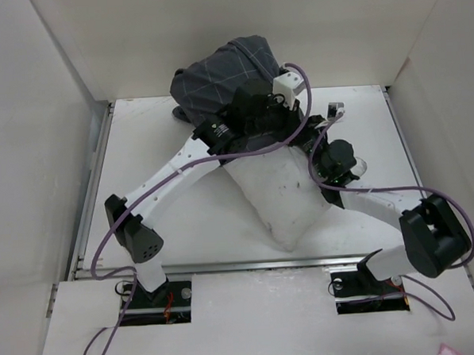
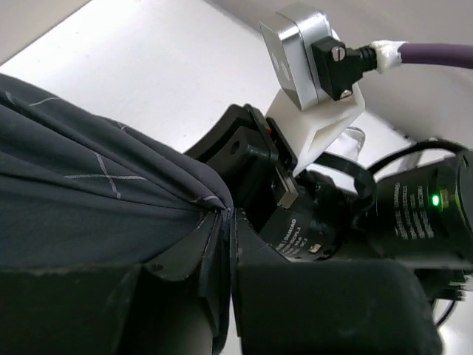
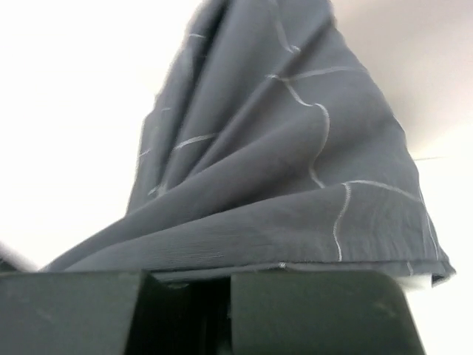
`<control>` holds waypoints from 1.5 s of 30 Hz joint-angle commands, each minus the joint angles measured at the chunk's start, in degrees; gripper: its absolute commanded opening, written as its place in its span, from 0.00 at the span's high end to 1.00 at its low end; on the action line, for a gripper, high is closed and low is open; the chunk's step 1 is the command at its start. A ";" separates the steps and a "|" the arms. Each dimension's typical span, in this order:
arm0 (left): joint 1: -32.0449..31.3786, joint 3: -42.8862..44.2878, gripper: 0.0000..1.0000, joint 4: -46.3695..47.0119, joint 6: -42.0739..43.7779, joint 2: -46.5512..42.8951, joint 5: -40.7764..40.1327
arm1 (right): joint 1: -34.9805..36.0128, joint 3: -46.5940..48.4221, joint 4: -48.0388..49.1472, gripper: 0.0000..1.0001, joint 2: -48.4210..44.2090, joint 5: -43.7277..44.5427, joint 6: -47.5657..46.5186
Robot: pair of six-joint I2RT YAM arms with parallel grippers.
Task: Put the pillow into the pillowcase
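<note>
The off-white pillow lies slantwise in the middle of the table, its upper end hidden under both wrists. The dark checked pillowcase is bunched at the back wall, just past that end. Both arms meet at the near edge of the pillowcase. My left gripper is shut, with a fold of pillowcase pinched between its fingers. My right gripper is shut at the pillowcase's hem, and the cloth rises up and away from it. I cannot tell how far the pillow reaches into the case.
White walls close in the table at the back and on both sides. The right arm's wrist camera on its white bracket sits close beside my left gripper. Purple cables loop over the right side and off the front edge.
</note>
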 commanded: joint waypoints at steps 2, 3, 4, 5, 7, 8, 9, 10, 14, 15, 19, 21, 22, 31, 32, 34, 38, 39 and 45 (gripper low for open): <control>-7.26 5.43 1.00 -4.84 0.07 6.36 20.36 | 3.96 -0.41 25.62 1.00 4.74 13.15 11.32; -7.96 8.57 1.00 -5.80 1.11 7.59 20.36 | 4.66 -0.43 27.21 1.00 7.01 15.26 13.24; -9.01 9.91 1.00 -8.07 1.64 9.61 20.36 | 5.19 -1.03 29.83 1.00 8.17 17.02 14.04; -9.55 10.88 1.00 -8.88 1.65 10.32 20.36 | 5.98 -1.04 31.69 1.00 9.40 19.13 14.05; -10.07 11.50 1.00 -9.50 3.40 11.03 22.27 | 5.99 -1.04 37.73 1.00 12.74 21.07 14.75; -10.08 10.90 1.00 -10.11 4.10 11.03 22.81 | 5.99 -1.04 39.86 1.00 13.53 22.47 15.27; -10.08 10.89 1.00 -10.12 4.11 11.03 22.82 | 5.99 -1.04 41.62 1.00 14.06 23.18 15.28; -10.08 8.80 1.00 -10.73 4.11 11.03 22.82 | 5.99 -1.04 42.77 1.00 14.07 23.80 15.28; -10.08 0.27 1.00 -9.96 4.64 6.40 23.35 | 5.99 -1.04 36.32 1.00 11.44 24.86 14.67; -10.08 -1.31 1.00 -9.16 4.03 5.24 22.65 | 5.46 -0.43 34.10 1.00 10.91 24.86 13.97; -10.08 -7.82 1.00 -5.55 2.97 0.32 20.54 | 4.94 -3.04 30.56 1.00 10.90 24.25 13.96; -8.86 -9.40 0.76 -4.42 2.44 -0.39 19.92 | 4.40 -5.69 29.61 0.89 9.07 22.85 13.96; -8.85 -10.02 0.63 -4.41 2.44 -1.09 19.92 | 3.62 -7.09 28.29 0.82 8.10 22.14 13.96; -4.90 -16.79 0.00 -0.18 -0.29 -9.08 15.89 | 1.42 -8.87 0.61 0.52 -2.01 30.40 13.87; -4.89 -16.80 0.00 -0.19 -0.29 -10.05 12.57 | 1.42 -8.34 -3.32 0.44 -2.02 30.92 13.35; -4.89 -17.32 0.00 0.42 -0.29 -12.33 9.82 | 0.89 -5.53 -8.96 0.29 -2.72 30.93 12.82; -4.37 -20.91 0.00 1.75 -2.83 -19.01 2.18 | 0.89 1.14 -25.73 0.07 -3.34 30.05 10.02; -4.37 -21.71 0.00 2.97 -3.62 -21.81 -1.14 | 0.89 2.72 -33.43 0.05 -2.73 30.57 9.14; -3.22 -26.46 0.00 4.47 -6.25 -28.51 -10.04 | 0.89 4.94 -47.39 0.05 -7.35 31.89 4.57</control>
